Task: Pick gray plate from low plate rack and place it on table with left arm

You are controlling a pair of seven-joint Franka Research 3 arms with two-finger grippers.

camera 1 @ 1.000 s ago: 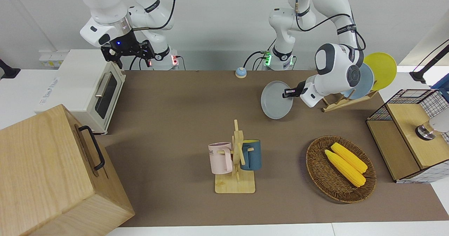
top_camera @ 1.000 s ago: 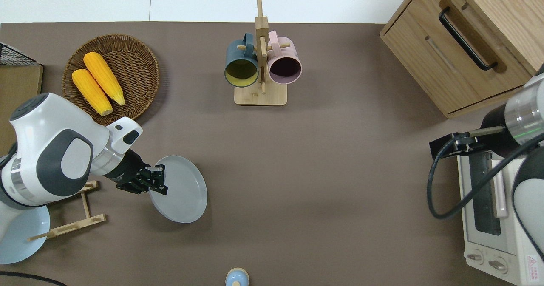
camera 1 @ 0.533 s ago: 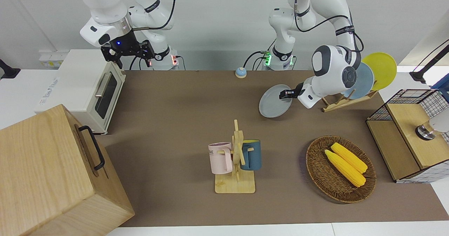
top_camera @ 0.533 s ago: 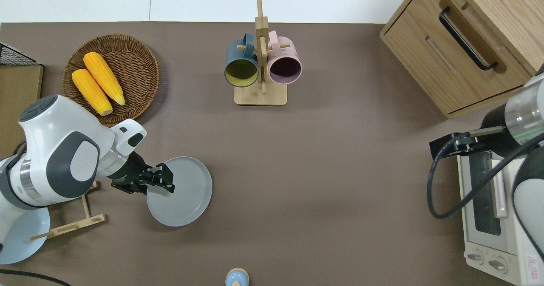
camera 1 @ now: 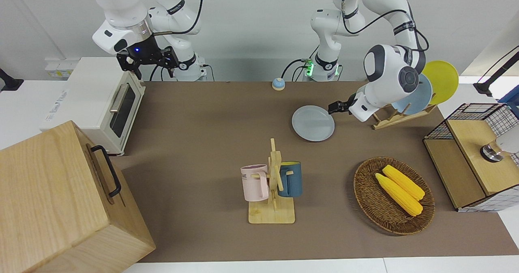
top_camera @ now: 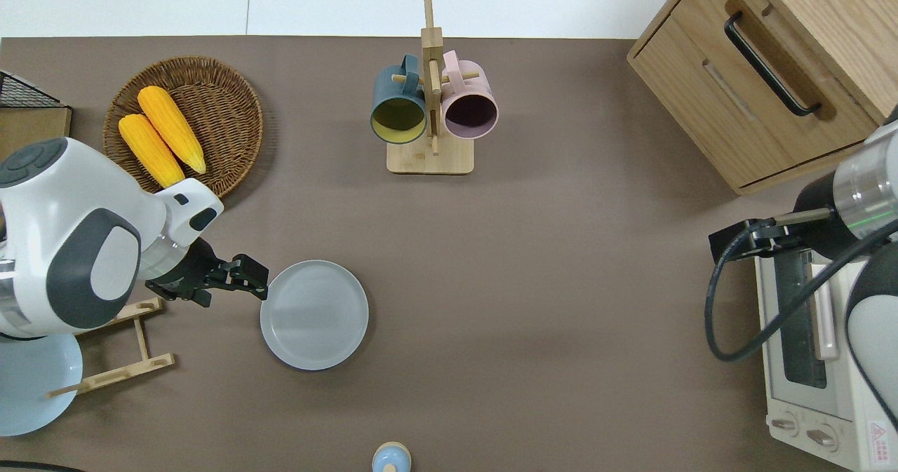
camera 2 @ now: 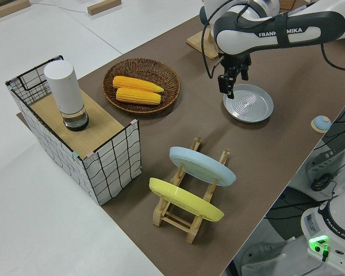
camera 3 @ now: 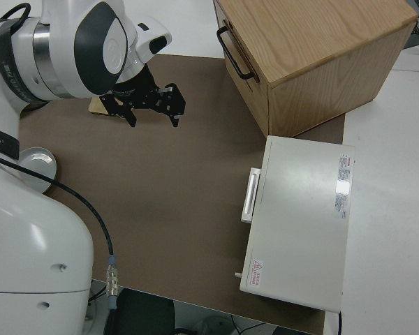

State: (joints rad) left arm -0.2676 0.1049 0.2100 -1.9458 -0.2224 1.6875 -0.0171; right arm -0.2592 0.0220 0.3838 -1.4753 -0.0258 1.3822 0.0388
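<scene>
Gray plate lies flat on table, near low plate rack. Left gripper just beside plate rim, fingers apart, holding nothing. Right arm parked, its gripper open too.

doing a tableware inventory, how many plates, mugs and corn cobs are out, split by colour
Round pale gray plate flat on the brown table: 1
Round light blue plate in the low light-wood rack: 1
Round yellow plate in the same rack: 1
Dark blue mug on the wooden stand: 1
Pink mug on the wooden stand: 1
Yellow corn cobs in the wicker basket: 2
Total: 7
</scene>
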